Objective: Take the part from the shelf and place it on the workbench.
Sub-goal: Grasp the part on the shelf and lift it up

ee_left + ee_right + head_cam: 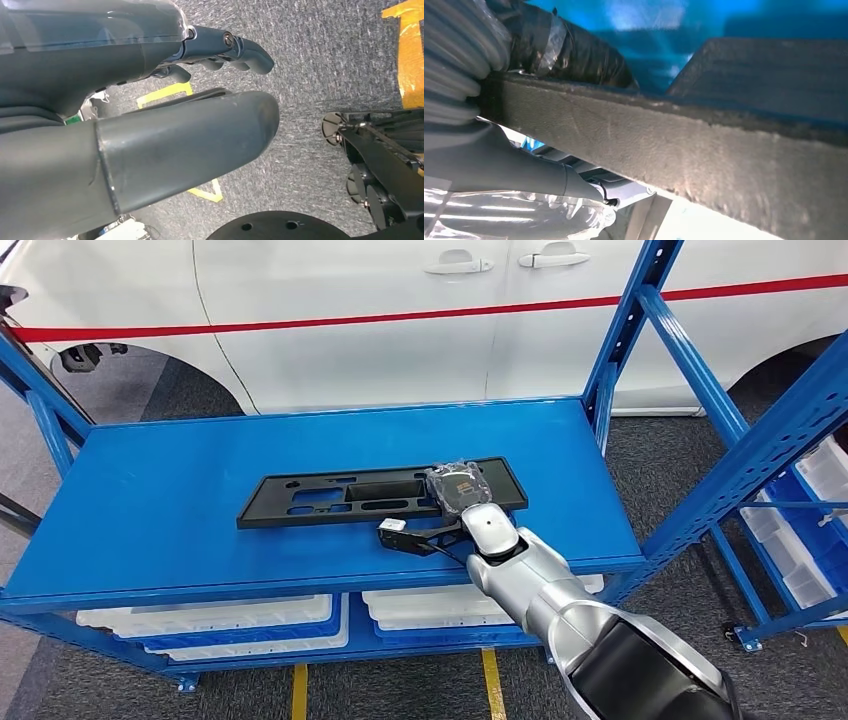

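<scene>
Item: long flat black plastic panel part [380, 498], matte with moulded cut-outs, lying on the smooth blue metal shelf [150, 510]; not yet lifted, workbench placement outstanding. Right hand [458, 486] at its near edge, fingers [574, 50] wrapped over the rim, thumb beneath. Left hand [150, 145] hanging, fingers [240, 50] loosely curled, holding nothing.

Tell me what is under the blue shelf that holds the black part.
Under the shelf white bins sit on a lower level, with dark carpet and yellow floor lines in front. The shelf board covers the bins' rear and contents. The right hand rests on the part above.
</scene>
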Action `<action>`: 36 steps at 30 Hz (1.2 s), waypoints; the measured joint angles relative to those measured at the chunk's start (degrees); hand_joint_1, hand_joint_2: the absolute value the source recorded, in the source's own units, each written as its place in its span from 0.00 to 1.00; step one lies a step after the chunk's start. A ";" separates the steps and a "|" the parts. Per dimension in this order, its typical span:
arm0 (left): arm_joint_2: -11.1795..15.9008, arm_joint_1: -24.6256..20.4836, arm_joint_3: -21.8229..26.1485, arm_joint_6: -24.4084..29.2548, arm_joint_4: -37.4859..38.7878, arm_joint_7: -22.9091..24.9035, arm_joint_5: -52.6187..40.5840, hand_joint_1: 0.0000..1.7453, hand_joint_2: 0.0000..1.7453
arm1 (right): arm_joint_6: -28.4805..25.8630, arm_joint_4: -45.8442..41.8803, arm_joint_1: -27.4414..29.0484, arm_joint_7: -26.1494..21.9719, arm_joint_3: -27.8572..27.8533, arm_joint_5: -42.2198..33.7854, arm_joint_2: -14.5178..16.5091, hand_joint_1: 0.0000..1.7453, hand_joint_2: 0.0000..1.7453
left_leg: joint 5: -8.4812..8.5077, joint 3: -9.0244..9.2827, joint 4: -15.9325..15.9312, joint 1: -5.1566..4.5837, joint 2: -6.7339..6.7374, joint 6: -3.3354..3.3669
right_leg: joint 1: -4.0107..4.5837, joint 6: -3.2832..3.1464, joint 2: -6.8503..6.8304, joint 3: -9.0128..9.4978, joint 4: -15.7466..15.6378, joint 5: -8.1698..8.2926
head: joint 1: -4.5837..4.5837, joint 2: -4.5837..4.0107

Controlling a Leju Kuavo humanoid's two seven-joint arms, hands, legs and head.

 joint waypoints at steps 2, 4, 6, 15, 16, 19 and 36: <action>0.00 0.00 0.00 0.00 0.00 0.16 0.00 0.00 0.00 | 0.02 -0.01 -0.14 -0.05 -0.14 -0.02 -0.01 1.00 1.00 | -0.01 0.04 0.00 0.00 0.00 0.00 | 0.00 0.00 0.00 0.05 0.00 0.00 | 0.00 0.00; 0.00 0.00 0.00 0.00 0.00 0.25 0.04 0.00 0.00 | 0.08 -0.01 -0.19 -0.17 -0.17 -0.04 -0.02 1.00 1.00 | -0.01 0.08 0.00 0.00 0.00 0.01 | 0.00 0.00 -0.01 0.10 -0.01 0.00 | -0.01 0.01; 0.00 0.00 0.00 0.00 0.00 0.29 0.16 0.00 0.00 | 0.23 0.00 -0.19 -0.50 -0.26 -0.10 -0.02 1.00 1.00 | -0.01 0.11 0.00 0.00 0.00 0.01 | 0.00 0.00 -0.01 0.13 -0.01 0.00 | -0.01 0.00; -0.02 0.02 0.38 0.58 0.00 -0.43 1.61 0.00 1.00 | 0.31 -0.14 -0.10 -1.67 -1.39 0.53 0.13 1.00 1.00 | -0.01 0.15 0.00 0.00 0.00 0.01 | 0.00 0.00 0.00 0.20 -0.01 0.00 | 0.01 0.00; -0.02 0.03 0.55 0.52 0.00 -0.64 1.92 0.00 1.00 | 0.29 -0.15 -0.07 -1.70 -1.52 0.73 0.28 1.00 1.00 | -0.01 0.14 0.00 0.00 0.01 0.01 | 0.00 0.00 0.01 0.21 0.00 0.00 | 0.01 0.01; -0.01 0.04 1.36 -0.09 0.00 -1.17 3.02 0.00 1.00 | 0.31 -0.15 0.08 -1.45 -1.75 1.53 1.16 1.00 1.00 | -0.05 0.13 -0.01 0.01 0.13 -0.05 | 0.01 0.00 0.15 0.21 0.00 0.00 | 0.01 0.01; -0.17 0.05 4.10 0.66 0.00 0.46 3.71 0.00 1.00 | -8.01 -0.10 2.28 -3.81 -2.72 2.81 3.78 1.00 1.00 | -0.09 0.21 -0.02 0.03 0.29 -0.09 | 0.02 0.00 0.30 0.17 0.01 0.00 | 0.01 0.00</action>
